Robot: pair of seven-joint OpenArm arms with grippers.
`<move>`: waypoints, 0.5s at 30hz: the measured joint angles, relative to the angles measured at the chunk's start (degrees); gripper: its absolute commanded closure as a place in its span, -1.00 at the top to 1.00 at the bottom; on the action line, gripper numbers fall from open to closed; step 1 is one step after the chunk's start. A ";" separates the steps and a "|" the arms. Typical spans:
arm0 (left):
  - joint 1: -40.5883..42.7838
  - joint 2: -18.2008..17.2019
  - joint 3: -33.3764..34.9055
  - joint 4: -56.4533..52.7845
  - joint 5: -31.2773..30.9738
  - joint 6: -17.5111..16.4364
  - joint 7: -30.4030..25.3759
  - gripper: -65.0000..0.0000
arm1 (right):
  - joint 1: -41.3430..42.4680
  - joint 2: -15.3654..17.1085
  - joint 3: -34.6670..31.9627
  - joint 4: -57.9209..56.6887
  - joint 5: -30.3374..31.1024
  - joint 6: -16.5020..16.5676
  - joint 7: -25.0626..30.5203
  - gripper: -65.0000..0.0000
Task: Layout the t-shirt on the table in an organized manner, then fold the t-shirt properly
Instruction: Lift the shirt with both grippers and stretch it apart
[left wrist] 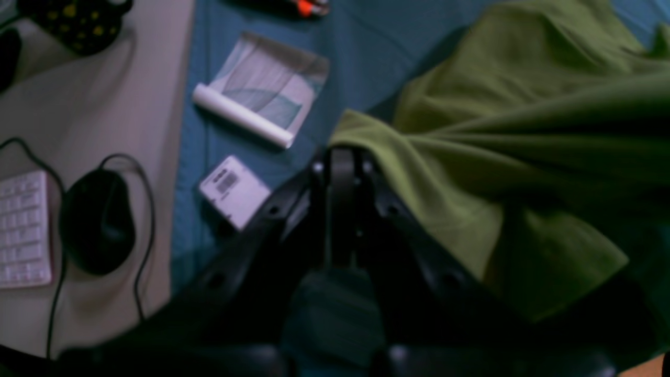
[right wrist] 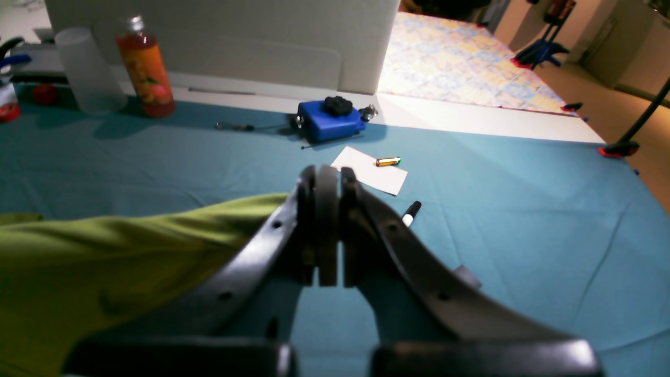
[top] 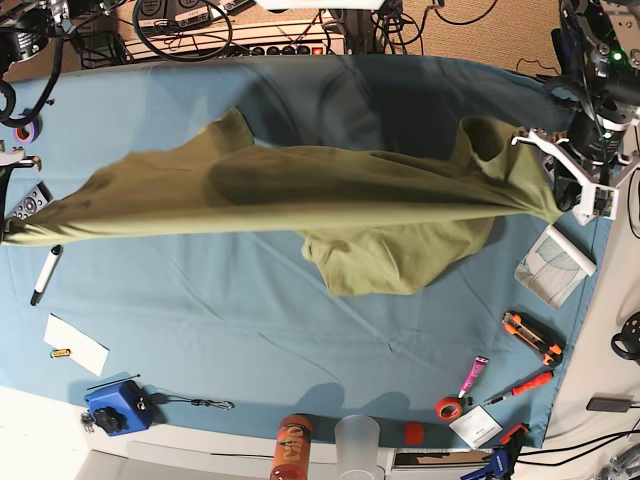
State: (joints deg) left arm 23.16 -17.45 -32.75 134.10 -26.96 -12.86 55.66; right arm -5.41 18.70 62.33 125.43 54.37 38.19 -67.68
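Left gripper (left wrist: 340,157) clenched on the t-shirt (top: 330,200); right gripper (right wrist: 327,180) likewise; garment stretched taut above the table (top: 250,330), edge to edge.

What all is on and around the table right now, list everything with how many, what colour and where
t-shirt: one, olive green, stretched in the air between both grippers
table: one, teal-blue cloth cover
marker: one, white with black cap, below the shirt's end in the base view
white card: one, near corner, with a small battery on it
blue box: one, near edge
orange bottle: one, near edge
clear cup: one, beside the bottle
utility knife: one, orange and black
left gripper: fingers shut on the t-shirt
right gripper: fingers shut on the t-shirt
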 measured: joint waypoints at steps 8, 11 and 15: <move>-0.26 -0.02 -0.44 0.02 -2.29 -1.11 -3.48 -1.00 | 0.00 0.02 -5.22 -0.94 -4.94 0.02 1.90 -1.00; -2.45 -0.02 -0.50 0.00 -3.43 -4.76 -5.31 -1.00 | 0.76 0.02 -10.67 -4.52 -10.32 -0.02 5.33 -1.00; -4.79 -0.04 0.79 0.04 -6.05 -8.41 -7.76 -1.00 | 5.01 0.02 -17.35 -11.89 -15.96 -0.59 6.49 -1.00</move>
State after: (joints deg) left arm 18.37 -17.50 -31.97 134.15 -33.01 -21.28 47.90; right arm -0.40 18.72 44.97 113.54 38.41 37.60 -61.19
